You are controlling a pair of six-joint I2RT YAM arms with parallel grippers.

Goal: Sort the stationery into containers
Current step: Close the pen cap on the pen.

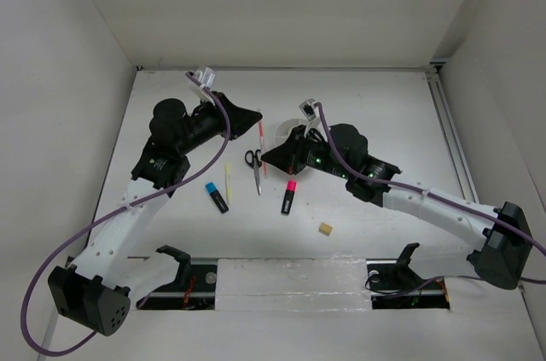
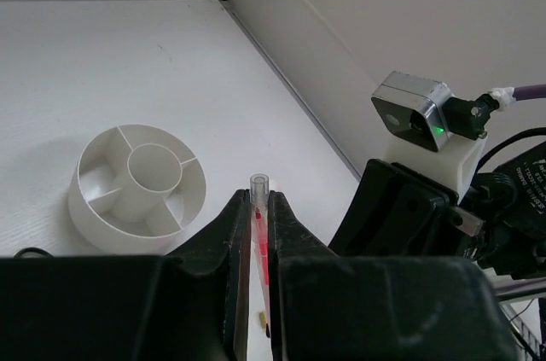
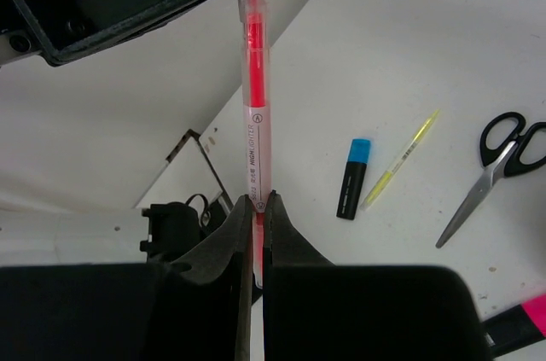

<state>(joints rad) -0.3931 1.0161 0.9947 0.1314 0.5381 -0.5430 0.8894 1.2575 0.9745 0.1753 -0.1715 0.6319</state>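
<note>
A thin red pen (image 1: pixel 261 141) hangs above the table, held at both ends. My left gripper (image 1: pixel 255 116) is shut on its upper end (image 2: pixel 258 207). My right gripper (image 1: pixel 267 159) is shut on its lower end (image 3: pixel 255 113). The round white organiser (image 2: pixel 136 186) stands just beyond; in the top view it (image 1: pixel 285 131) is partly hidden behind the right arm. On the table lie black-handled scissors (image 1: pixel 255 165), a yellow pen (image 1: pixel 228 180), a blue-capped highlighter (image 1: pixel 217 196), a pink-capped highlighter (image 1: pixel 289 197) and a tan eraser (image 1: pixel 325 228).
White walls close the table at the left, back and right. A metal rail (image 1: pixel 450 139) runs along the right edge. A taped strip (image 1: pixel 290 280) lies at the near edge between the arm bases.
</note>
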